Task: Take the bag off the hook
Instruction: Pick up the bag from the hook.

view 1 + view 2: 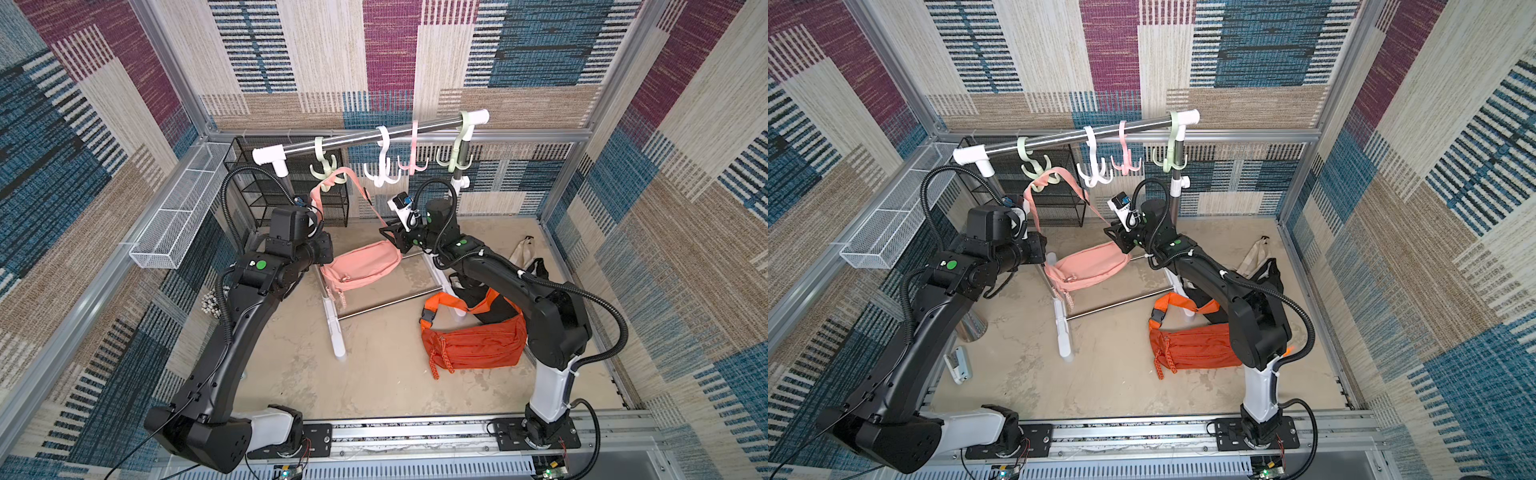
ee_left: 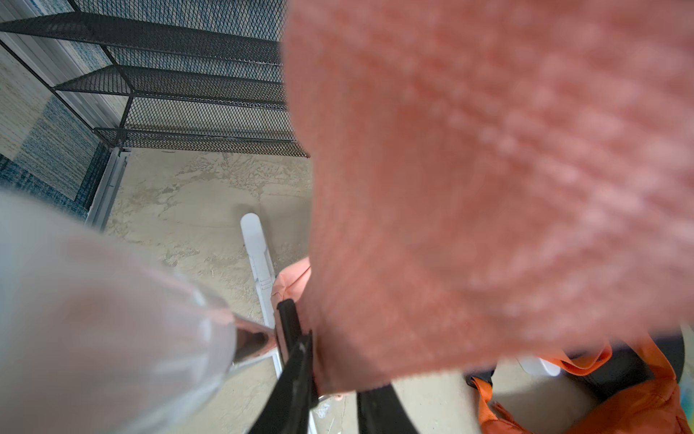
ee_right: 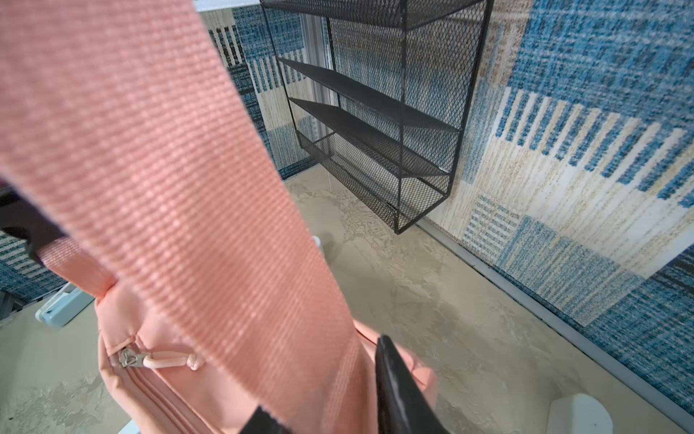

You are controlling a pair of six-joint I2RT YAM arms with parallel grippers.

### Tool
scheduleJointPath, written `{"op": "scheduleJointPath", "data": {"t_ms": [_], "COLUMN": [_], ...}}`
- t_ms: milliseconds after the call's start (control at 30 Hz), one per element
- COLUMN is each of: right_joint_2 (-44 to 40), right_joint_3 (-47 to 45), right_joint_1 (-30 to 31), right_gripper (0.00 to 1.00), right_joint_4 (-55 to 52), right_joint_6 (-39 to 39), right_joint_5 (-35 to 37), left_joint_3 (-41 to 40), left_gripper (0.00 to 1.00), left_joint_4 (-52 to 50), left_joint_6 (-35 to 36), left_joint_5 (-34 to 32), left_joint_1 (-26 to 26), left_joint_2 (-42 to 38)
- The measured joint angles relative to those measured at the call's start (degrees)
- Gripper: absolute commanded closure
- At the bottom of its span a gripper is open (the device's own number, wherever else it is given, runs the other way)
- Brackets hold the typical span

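A pink bag [image 1: 361, 266] [image 1: 1088, 266] hangs by its strap from a pale green hook [image 1: 326, 166] [image 1: 1036, 166] near the left end of the rack's rail. My left gripper [image 2: 334, 394] sits on the strap's left run, just above the bag's end. The blurred strap [image 2: 488, 188] lies between its black fingers [image 2: 296, 375]. My right gripper [image 1: 388, 235] [image 3: 326, 409] is closing around the strap's right run [image 3: 169, 169] close to the bag body [image 3: 150, 394]. In both top views the left fingertips are hidden behind the wrist.
The rail [image 1: 374, 135] also carries a white hook [image 1: 384, 166], a pink hook [image 1: 413, 160] and a green hook [image 1: 457, 153]. An orange bag [image 1: 473, 336] lies on the floor at the right. A black mesh shelf [image 1: 291, 195] stands behind, a white wire basket [image 1: 178, 216] on the left wall.
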Motion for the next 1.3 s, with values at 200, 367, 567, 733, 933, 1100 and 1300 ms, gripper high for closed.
{"op": "scheduleJointPath", "data": {"t_ms": [200, 367, 567, 733, 933, 1100, 1300], "right_joint_2": [-2.2, -3.3, -3.6, -4.3, -6.5, -9.5, -12.0], "right_joint_3": [-2.4, -4.0, -4.0, -3.5, -3.5, -4.1, -4.1], "right_joint_1": [0.0, 0.0, 0.0, 0.0, 0.0, 0.0, 0.0], "right_gripper": [0.64, 0.76, 0.88, 0.95, 0.98, 0.98, 0.99], "right_joint_4": [-0.1, -0.1, -0.2, -0.6, -0.9, -1.0, -1.0], "right_joint_6": [-0.2, -0.2, -0.4, -0.4, 0.1, 0.9, 2.0], "right_joint_5": [0.1, 0.2, 0.4, 0.3, 0.1, 0.2, 0.2], "left_joint_3": [0.8, 0.8, 0.8, 1.1, 1.1, 1.3, 3.3], "left_gripper": [0.92, 0.95, 0.98, 1.0, 1.0, 1.0, 1.0], "left_joint_4": [0.2, 0.2, 0.1, -0.1, -0.1, -0.1, -0.3], "left_joint_6": [0.2, 0.2, 0.2, 0.2, -0.3, -1.0, -1.1], "left_joint_5": [0.0, 0.1, 0.4, 0.7, 1.4, 1.7, 2.9], "left_joint_1": [0.5, 0.7, 0.8, 0.9, 1.0, 1.0, 1.1], "left_joint_2": [1.0, 1.0, 0.7, 0.0, -1.5, -2.8, -3.7]}}
